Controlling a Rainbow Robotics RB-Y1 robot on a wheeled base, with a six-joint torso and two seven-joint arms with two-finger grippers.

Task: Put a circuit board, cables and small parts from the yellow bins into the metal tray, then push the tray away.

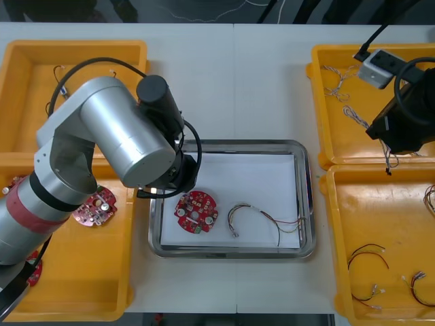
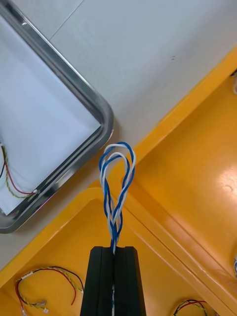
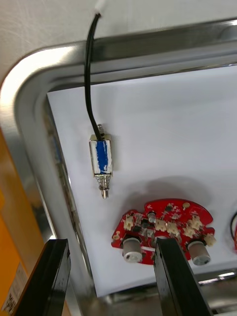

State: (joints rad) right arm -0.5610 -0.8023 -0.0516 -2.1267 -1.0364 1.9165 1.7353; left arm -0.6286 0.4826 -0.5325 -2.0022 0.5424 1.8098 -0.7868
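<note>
While right fingers (image 2: 100, 281) clamp blue-white cable (image 2: 116, 197), left fingers (image 3: 47, 279) stand apart, circuit board (image 3: 165, 228) just beyond them.

left arm (image 1: 109, 142): silver, red band, black wrist | right arm (image 1: 408, 115): black, grey box

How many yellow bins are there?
4: the left far bin, the left near bin, the right far bin and the right near bin. None seems hidden.
</note>
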